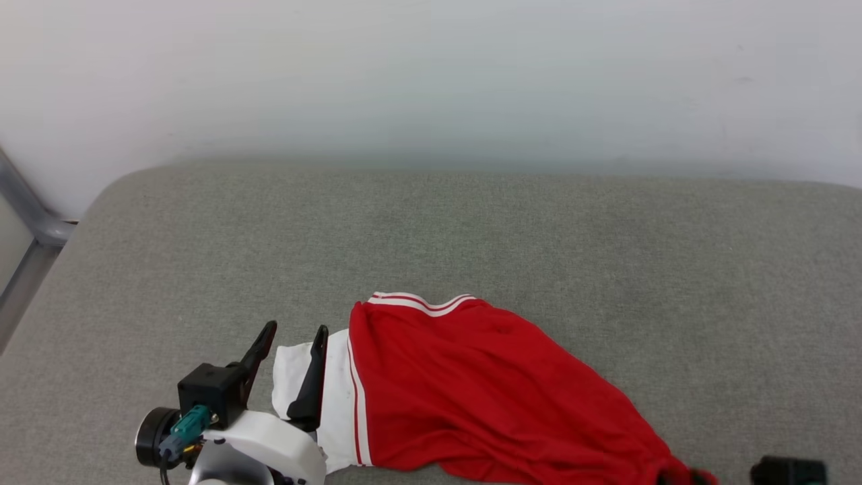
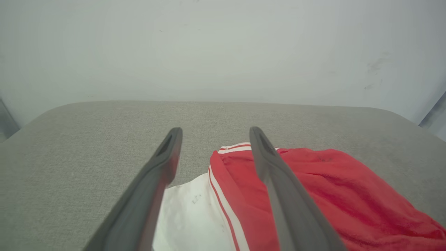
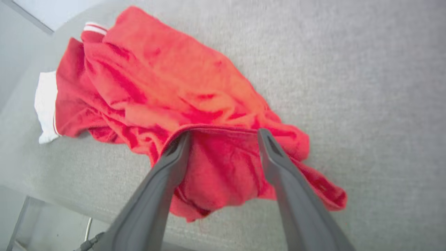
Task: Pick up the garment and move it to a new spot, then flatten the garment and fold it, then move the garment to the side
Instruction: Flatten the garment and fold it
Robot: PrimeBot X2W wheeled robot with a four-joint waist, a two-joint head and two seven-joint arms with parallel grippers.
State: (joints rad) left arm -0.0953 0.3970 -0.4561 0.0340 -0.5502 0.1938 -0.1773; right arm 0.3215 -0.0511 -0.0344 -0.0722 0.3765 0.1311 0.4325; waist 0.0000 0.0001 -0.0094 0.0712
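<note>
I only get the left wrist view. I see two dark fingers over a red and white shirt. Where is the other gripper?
Observer: The right gripper is at the far end of the shirt, over a bunched heap of red cloth.
Operator: Is it squeezing the shirt?
Observer: No. Its fingers stand wide apart, and red cloth lies between them.
Operator: Is that end going to slide off?
Observer: I can't say that, but the bunch does lie close to the near edge of the grey surface.
</note>
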